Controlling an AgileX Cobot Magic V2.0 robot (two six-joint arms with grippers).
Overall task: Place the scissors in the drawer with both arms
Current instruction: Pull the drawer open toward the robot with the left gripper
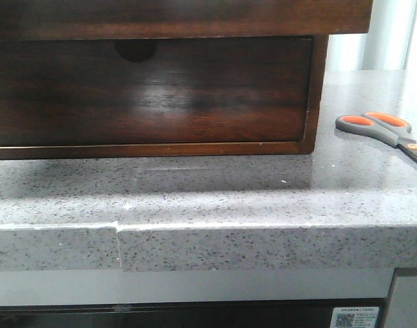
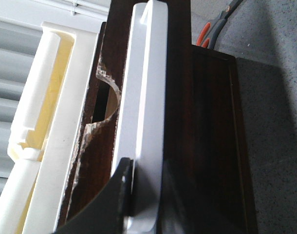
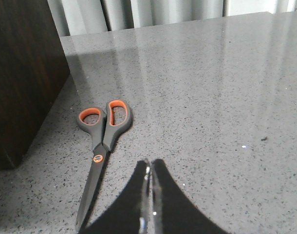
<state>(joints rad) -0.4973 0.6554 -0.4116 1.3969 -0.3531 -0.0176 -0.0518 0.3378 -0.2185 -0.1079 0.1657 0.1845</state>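
Note:
The scissors (image 1: 379,128) lie flat on the grey stone counter, to the right of the wooden cabinet. They have grey handles with orange-lined loops. In the right wrist view the scissors (image 3: 102,141) are just beside my right gripper (image 3: 149,165), which hovers shut and empty over the counter. My left gripper (image 2: 144,168) straddles the top edge of the dark-brown drawer (image 2: 177,97). One finger (image 2: 120,195) presses the white strip inside, while the other blends into the dark wood. The scissors' handles (image 2: 212,31) peek past the drawer. Neither gripper shows in the front view.
A lower dark drawer front (image 1: 147,89) with a small half-round notch fills the cabinet in the front view. The speckled counter (image 1: 215,184) ends in a front edge near me. A cream plastic part (image 2: 41,122) sits beside the drawer.

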